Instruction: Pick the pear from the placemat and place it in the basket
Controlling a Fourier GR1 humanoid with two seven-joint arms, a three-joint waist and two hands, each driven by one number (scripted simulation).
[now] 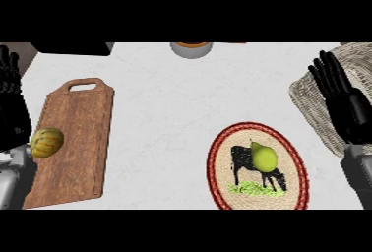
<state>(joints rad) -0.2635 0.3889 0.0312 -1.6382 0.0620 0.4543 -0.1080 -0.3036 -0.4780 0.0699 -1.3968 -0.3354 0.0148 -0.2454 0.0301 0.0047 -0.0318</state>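
Black left hand (10, 106) and right hand (347, 106) on grey forearms

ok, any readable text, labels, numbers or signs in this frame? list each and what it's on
None: no word, label, brand or number shows anywhere.
Placemat: only a picture, a black cow on green grass inside a red rim, no lettering.
Pear, cutting board, the small squash on it, basket, grey pot at the top edge: all unmarked.
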